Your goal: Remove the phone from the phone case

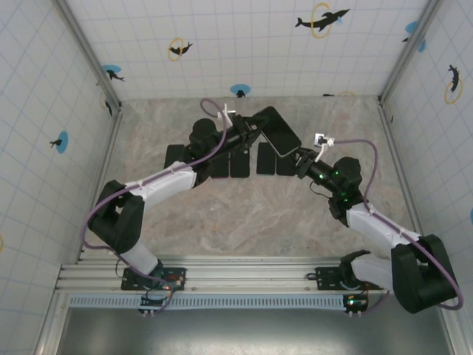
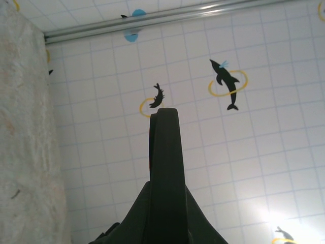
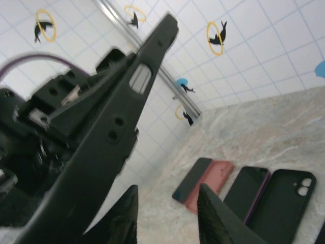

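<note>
Left arm (image 1: 159, 181) and right arm (image 1: 373, 225) reaching inward, left fingers (image 2: 132, 229) clamped, right fingers (image 3: 122, 223) parted

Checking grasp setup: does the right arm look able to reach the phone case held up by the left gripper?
Probably yes: the right gripper, with its jaws apart, sits just beside the phone case clamped in the left gripper, and nothing is between them.

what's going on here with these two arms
The left arm's fingers are clamped on a black phone case, holding it up above the table. The right arm's fingers are open right beside the case, gripping nothing. I can't tell whether the phone is inside it. More phones and cases lie in a row on the table underneath.
</note>
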{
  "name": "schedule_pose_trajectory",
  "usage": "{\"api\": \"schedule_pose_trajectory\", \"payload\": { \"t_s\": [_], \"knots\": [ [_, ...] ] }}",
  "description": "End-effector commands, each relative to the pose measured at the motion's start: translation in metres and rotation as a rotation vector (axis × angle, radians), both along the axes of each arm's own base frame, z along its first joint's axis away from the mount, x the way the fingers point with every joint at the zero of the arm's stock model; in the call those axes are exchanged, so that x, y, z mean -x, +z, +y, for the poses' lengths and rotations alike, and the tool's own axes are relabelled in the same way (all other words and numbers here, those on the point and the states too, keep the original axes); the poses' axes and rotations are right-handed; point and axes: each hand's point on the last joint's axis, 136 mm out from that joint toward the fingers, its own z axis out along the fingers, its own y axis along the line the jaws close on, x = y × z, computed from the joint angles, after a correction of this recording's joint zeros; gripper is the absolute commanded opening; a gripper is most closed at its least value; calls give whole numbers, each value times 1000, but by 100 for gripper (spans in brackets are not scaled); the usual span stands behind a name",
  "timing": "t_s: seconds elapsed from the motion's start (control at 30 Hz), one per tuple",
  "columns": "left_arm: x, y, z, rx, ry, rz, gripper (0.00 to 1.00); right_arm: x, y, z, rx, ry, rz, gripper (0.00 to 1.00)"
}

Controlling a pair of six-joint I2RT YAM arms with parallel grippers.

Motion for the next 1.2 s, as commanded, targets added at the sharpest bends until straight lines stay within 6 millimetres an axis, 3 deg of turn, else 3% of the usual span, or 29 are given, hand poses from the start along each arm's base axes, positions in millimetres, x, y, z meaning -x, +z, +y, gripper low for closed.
{"api": "schedule_pose_trajectory", "payload": {
  "t_s": [0.0,0.23,0.53,0.83,1.17],
  "knots": [
    [5,34,10,-60,-16,-209,0,9,22,3,70,81,-106,42],
    [14,44,18,-178,-128,-495,0,15,-7,3,330,203,-125,58],
    [45,40,32,-316,-307,-788,0,45,-8,23,386,504,-232,59],
    [75,48,45,-301,-374,-932,0,68,-6,51,382,667,-408,49],
    [82,41,46,-300,-406,-930,0,79,6,61,349,719,-486,35]
  ]
}}
